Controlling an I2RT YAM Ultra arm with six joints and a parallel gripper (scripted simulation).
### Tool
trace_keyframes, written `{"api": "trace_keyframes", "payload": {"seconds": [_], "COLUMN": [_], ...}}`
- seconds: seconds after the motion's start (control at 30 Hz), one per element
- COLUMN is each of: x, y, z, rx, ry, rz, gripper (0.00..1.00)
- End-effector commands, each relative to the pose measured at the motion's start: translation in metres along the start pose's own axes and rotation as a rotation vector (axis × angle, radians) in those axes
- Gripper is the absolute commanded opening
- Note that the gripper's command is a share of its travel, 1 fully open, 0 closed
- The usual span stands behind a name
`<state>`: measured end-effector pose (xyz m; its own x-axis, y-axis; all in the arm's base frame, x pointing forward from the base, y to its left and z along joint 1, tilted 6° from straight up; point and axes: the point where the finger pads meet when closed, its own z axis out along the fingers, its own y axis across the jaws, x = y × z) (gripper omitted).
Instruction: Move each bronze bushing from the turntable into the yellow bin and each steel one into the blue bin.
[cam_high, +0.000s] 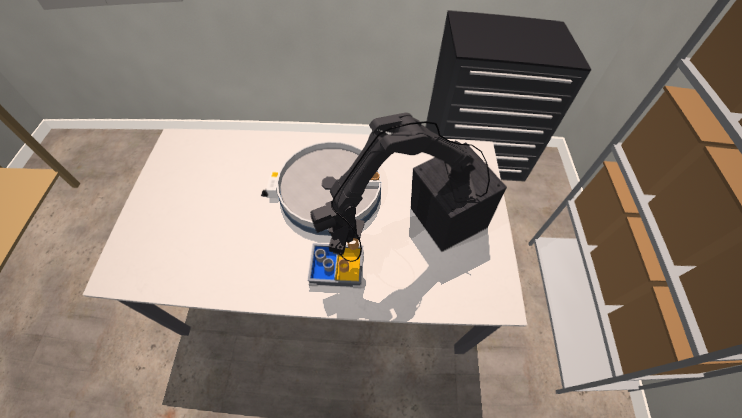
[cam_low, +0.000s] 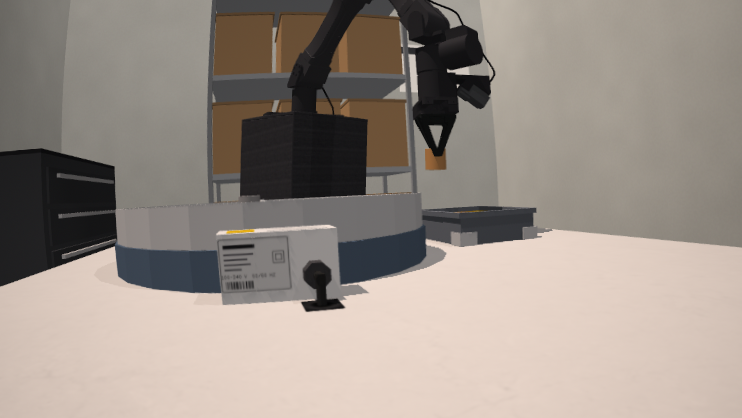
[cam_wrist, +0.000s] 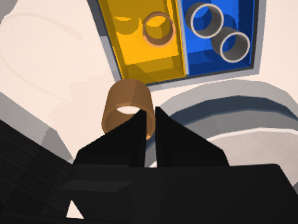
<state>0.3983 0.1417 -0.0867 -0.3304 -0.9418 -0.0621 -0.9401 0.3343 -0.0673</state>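
My gripper (cam_low: 439, 153) (cam_wrist: 150, 113) is shut on the wall of a bronze bushing (cam_low: 434, 160) (cam_wrist: 128, 95) and holds it in the air, beside and above the bins. One bronze bushing stands in the yellow bin (cam_high: 356, 273) (cam_wrist: 135, 47). Two steel bushings (cam_high: 320, 254) (cam_high: 328, 264) (cam_wrist: 206, 20) (cam_wrist: 234, 45) stand in the blue bin (cam_high: 316, 271) (cam_wrist: 195, 69). Another bronze bushing (cam_high: 374, 176) is on the turntable (cam_high: 301, 179) (cam_low: 270, 218) at its right side, partly hidden by the arm. Other parts of the turntable are hidden by the arm.
A white power box (cam_high: 272, 183) (cam_low: 280, 259) stands against the turntable's left side. The arm's black pedestal (cam_high: 441, 223) (cam_low: 303, 155) stands on the table right of the turntable. A grey divider (cam_high: 372, 184) sits inside the turntable's right edge. A drawer cabinet (cam_high: 508, 103) stands behind the table.
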Motion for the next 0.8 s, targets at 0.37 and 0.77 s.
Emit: {"api": "trace_keyframes", "payload": {"seconds": [0.37,0.77], "x": [-0.0102,-0.0109], "y": [-0.0057,-0.0066], "z": [-0.0077,-0.0083], "rx": [0.018,0.021], "ry": [-0.015,-0.018], "rz": [-0.01,-0.01], "gripper": [0.0,0.0]}}
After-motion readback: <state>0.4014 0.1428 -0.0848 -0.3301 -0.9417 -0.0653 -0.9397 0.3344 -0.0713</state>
